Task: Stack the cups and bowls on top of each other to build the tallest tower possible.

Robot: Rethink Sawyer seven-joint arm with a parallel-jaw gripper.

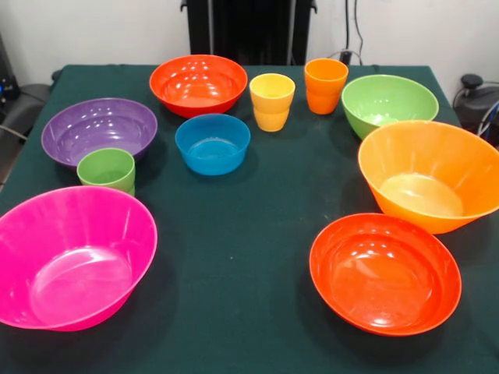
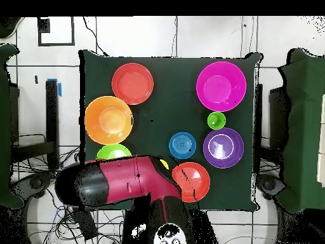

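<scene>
Front view is showing every piece sitting apart on the dark green table [image 1: 249,265], so the tower is not yet begun and the step in hand looks like the very first pick. The large light orange bowl [image 1: 427,175] is resting at the picture's right, with one red-orange bowl [image 1: 383,273] just in front of it and the lime green bowl [image 1: 388,103] behind it. The large pink bowl [image 1: 70,257] is lying at the near left, the green cup [image 1: 107,170] just beyond it and touching or nearly touching the purple bowl [image 1: 99,128]. The small blue bowl [image 1: 212,143] is sitting mid-table, with the other red-orange bowl [image 1: 198,83], the yellow cup [image 1: 272,101] and the orange cup [image 1: 326,85] lined along the far side. Overhead, the red and black arm [image 2: 120,181] is folding over the robot's edge of the table, covering the two far cups and part of the lime green bowl; the gripper itself is not showing in either view, so its state cannot be told. Next, the arm is likely needing to reach out and bring a mid-sized bowl to the light orange bowl, which seems the natural base.
</scene>
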